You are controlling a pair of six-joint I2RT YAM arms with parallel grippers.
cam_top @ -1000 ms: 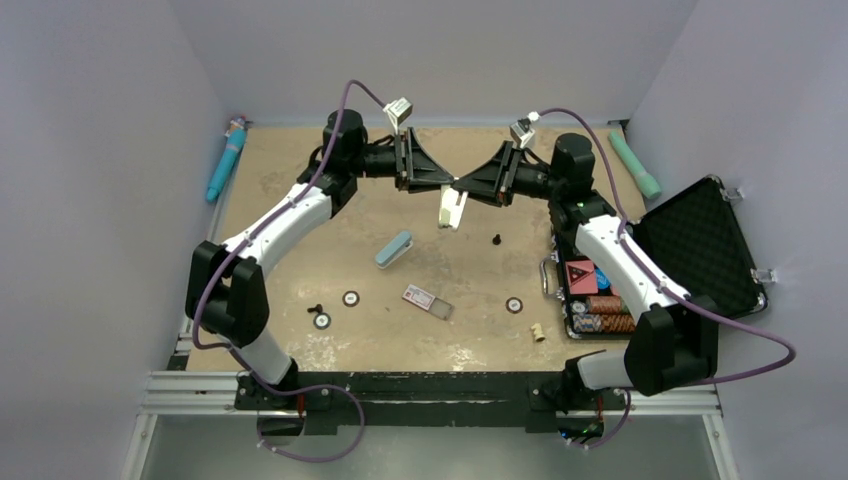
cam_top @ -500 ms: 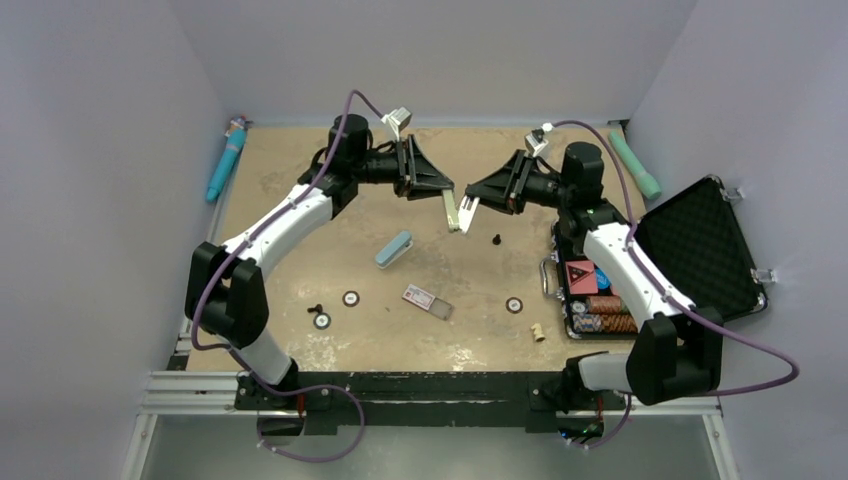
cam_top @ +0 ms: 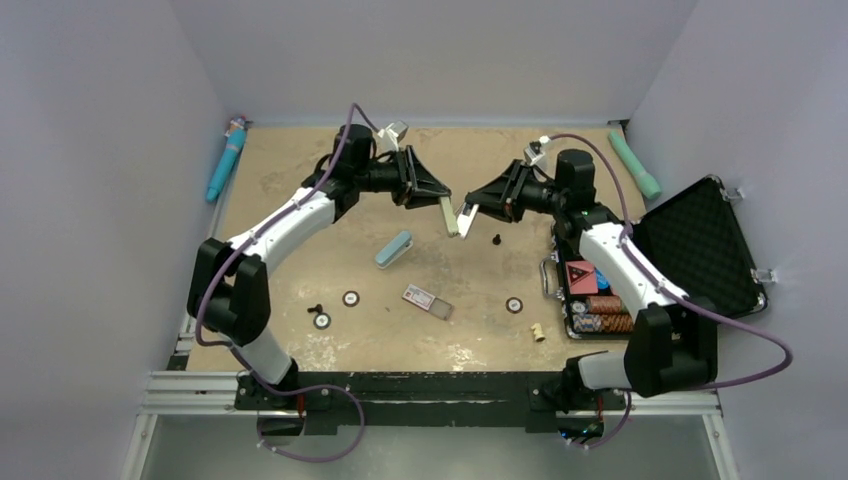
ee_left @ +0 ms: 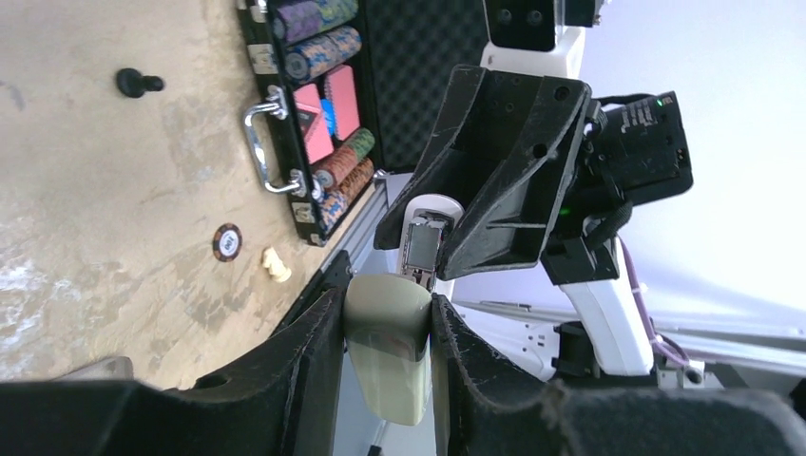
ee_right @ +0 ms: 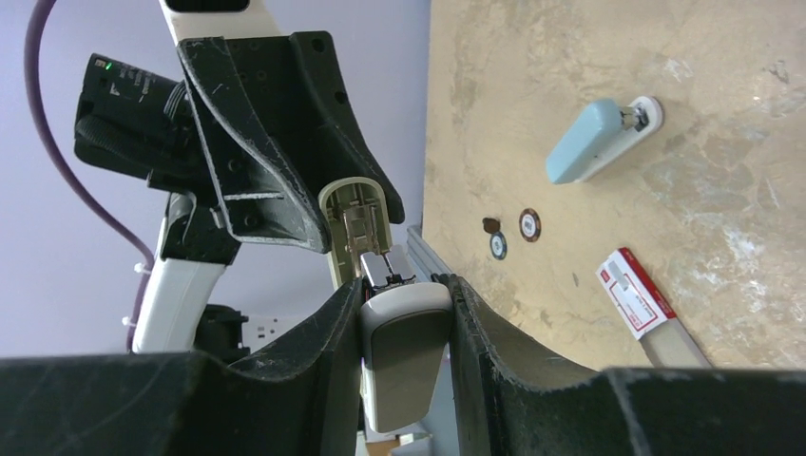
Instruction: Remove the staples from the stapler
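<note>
A small pale stapler (cam_top: 457, 216) hangs opened above the table's middle, held between both grippers. My left gripper (cam_top: 441, 201) is shut on its pale green half (ee_left: 388, 347); its jaws (ee_left: 385, 309) press both sides. My right gripper (cam_top: 472, 205) is shut on the white-grey half (ee_right: 404, 356), pinched between its jaws (ee_right: 403, 294). The metal staple channel (ee_right: 378, 264) shows between the two halves. I cannot make out any staples strip in it or on the table.
On the table lie a blue-grey stapler (cam_top: 394, 249), a red-white box (cam_top: 427, 300), poker chips (cam_top: 351, 298), a black peg (cam_top: 496, 239) and an ivory piece (cam_top: 538, 331). An open black case (cam_top: 700, 250) with chips stands at the right. Long tools (cam_top: 226, 160) lie along both far sides.
Both grippers have come down and toward the near side with the stapler, and have drawn slightly apart. The stapler's two halves now spread wider.
</note>
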